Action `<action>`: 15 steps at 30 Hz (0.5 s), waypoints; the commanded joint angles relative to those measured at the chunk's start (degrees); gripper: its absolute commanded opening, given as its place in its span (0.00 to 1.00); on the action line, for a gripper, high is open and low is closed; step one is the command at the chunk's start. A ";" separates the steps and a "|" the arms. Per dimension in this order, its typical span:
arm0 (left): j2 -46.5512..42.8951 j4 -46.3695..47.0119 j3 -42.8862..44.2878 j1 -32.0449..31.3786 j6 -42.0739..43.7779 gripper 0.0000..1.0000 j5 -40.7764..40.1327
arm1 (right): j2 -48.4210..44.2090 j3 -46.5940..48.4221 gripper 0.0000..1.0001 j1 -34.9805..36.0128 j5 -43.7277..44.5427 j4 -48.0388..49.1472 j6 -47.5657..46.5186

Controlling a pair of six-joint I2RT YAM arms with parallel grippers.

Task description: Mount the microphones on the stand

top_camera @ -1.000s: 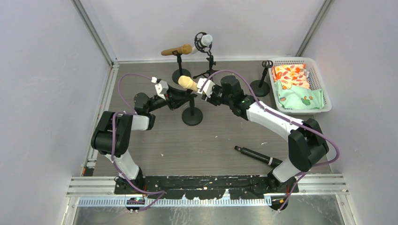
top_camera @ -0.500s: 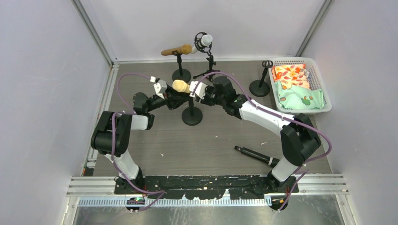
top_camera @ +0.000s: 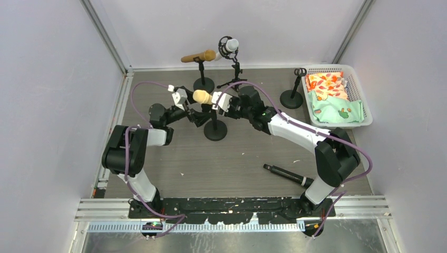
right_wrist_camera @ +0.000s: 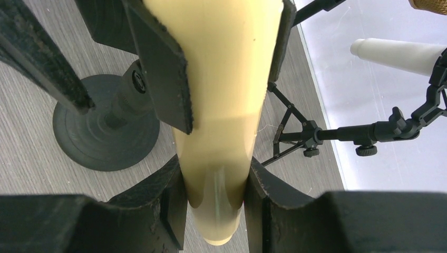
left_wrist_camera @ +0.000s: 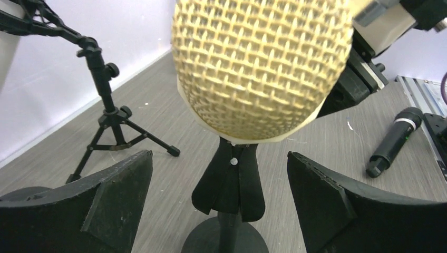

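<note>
The cream-yellow stick microphone with a gold mesh head (top_camera: 203, 96) lies roughly level above the round-based black stand (top_camera: 215, 130), its body between the prongs of the stand's black clip (left_wrist_camera: 232, 182). The right gripper (right_wrist_camera: 216, 206) is clenched on its tail end. The left gripper (left_wrist_camera: 219, 168) gapes wide either side of the clip, touching nothing. Whether the clip has fully caught is unclear. If it hasn't, letting go would drop the head-heavy microphone, and pushing harder could tip the unsteadied stand.
</note>
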 commanded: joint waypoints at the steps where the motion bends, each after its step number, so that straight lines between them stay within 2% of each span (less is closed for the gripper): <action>1: -4.26 3.09 -0.84 0.65 -0.08 1.00 -4.69 | -0.75 1.33 0.25 0.63 1.09 1.01 0.37; 6: -8.36 1.99 -4.89 0.66 -0.88 1.00 -11.30 | -2.74 1.04 0.44 0.63 2.20 3.54 2.67; 15: -22.01 -14.42 -10.02 -1.83 5.93 1.00 -23.65 | -9.10 -1.12 0.69 0.66 2.31 4.92 6.14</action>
